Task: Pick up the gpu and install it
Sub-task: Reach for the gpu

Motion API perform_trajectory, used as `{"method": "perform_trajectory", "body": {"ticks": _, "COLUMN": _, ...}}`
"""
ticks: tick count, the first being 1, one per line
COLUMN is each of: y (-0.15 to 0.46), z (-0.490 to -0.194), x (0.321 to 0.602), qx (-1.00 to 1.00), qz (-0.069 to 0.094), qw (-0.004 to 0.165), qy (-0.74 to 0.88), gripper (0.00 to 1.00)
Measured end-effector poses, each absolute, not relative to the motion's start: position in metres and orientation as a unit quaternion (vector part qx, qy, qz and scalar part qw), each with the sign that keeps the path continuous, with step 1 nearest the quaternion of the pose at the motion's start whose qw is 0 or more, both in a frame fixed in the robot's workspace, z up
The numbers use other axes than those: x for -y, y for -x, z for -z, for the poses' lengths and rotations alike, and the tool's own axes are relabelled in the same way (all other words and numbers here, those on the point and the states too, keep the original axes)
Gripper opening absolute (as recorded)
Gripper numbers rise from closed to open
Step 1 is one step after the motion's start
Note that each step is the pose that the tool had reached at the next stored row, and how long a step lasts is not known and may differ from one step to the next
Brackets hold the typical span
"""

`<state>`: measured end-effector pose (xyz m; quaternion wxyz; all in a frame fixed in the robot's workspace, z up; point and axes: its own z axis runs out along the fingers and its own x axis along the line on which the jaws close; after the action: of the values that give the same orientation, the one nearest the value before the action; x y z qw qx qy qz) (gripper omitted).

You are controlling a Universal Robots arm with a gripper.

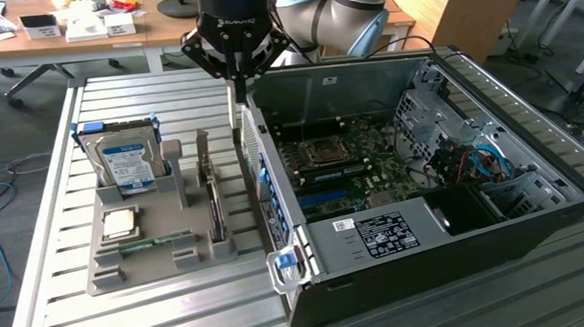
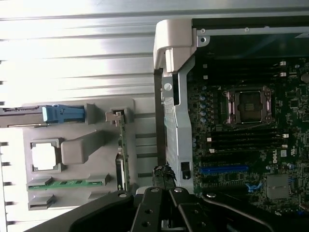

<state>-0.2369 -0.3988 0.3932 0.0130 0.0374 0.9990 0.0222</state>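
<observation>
The gpu (image 1: pixel 213 190) stands on edge in a slot of the grey holder (image 1: pixel 129 270), green board with its silver bracket (image 2: pixel 116 116) at the far end. In the wrist view the gpu (image 2: pixel 121 162) is a thin edge-on strip. My gripper (image 1: pixel 234 127) hangs above the gap between the holder and the open computer case (image 1: pixel 443 234), slightly toward the case from the card. Its fingers (image 2: pixel 145 208) meet at the tips and hold nothing. My gripper (image 2: pixel 162 173) is over the case's rear edge. The motherboard (image 1: pixel 347 165) lies exposed, with a blue slot (image 2: pixel 223 169).
The holder also carries a silver hard drive (image 1: pixel 126 165) with a blue-white label, a processor chip (image 1: pixel 119 223) and a narrow green memory stick (image 1: pixel 153 242). All stand on a slatted metal table (image 1: pixel 161 103). Desks and chairs are behind it.
</observation>
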Motion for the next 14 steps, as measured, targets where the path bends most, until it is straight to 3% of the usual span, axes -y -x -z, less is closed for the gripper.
{"method": "perform_trajectory", "body": {"ticks": 14, "y": 0.256, "z": -0.393, "x": 0.399, "qx": -0.999, "qz": -0.022, "qw": 0.013, "qy": -0.037, "gripper": 0.11}}
